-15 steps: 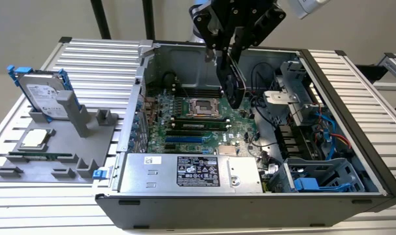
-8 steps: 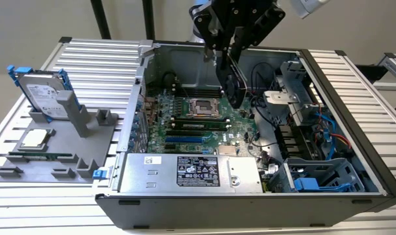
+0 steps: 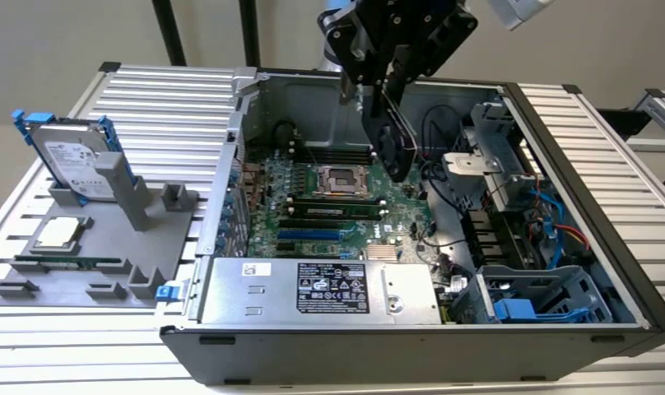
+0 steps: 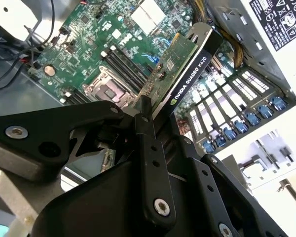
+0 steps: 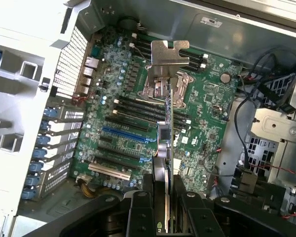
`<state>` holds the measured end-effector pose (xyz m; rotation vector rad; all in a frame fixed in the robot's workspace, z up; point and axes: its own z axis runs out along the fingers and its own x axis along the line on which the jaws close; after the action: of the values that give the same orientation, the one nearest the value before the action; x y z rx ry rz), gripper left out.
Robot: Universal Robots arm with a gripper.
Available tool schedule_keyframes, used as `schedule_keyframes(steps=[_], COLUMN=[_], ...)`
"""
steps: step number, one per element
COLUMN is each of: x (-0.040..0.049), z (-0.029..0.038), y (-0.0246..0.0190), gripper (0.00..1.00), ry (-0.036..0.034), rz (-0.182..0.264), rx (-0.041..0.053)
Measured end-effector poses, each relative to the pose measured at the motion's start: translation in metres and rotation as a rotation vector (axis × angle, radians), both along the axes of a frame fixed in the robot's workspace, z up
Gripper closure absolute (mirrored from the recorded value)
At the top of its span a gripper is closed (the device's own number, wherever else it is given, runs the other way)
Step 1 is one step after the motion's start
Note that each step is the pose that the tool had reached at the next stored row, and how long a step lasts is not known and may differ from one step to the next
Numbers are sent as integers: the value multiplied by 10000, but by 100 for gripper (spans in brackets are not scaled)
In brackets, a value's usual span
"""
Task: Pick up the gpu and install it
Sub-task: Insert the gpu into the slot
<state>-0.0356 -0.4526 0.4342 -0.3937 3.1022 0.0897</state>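
My gripper point(image 3: 390, 78) is shut on the gpu point(image 3: 393, 144), holding it upright and in the air inside the open computer case point(image 3: 552, 148), above the green motherboard point(image 3: 322, 210). In the second wrist view the gpu point(image 4: 185, 69) sticks out from between the black fingers point(image 4: 147, 129), green board on one face and black cooler on the other. The first wrist view has the card point(image 5: 168, 123) edge-on, its silver bracket point(image 5: 166, 53) at the far end, over the motherboard's slots point(image 5: 123, 136) and apart from them.
On the exterior view's left, a grey fixture point(image 3: 146, 247) carries a silver hard drive with blue rails point(image 3: 75, 156), a processor chip point(image 3: 60, 234) and a memory stick point(image 3: 69, 263). A power supply point(image 3: 322, 288), a drive cage point(image 3: 530, 304) and black cables point(image 3: 443, 140) crowd the case.
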Motion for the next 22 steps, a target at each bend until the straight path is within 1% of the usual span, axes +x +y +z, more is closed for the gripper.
schedule_keyframes(steps=[22], x=[0], z=[1], y=[0], gripper=[100], ry=[0], rz=[851], rx=[-1])
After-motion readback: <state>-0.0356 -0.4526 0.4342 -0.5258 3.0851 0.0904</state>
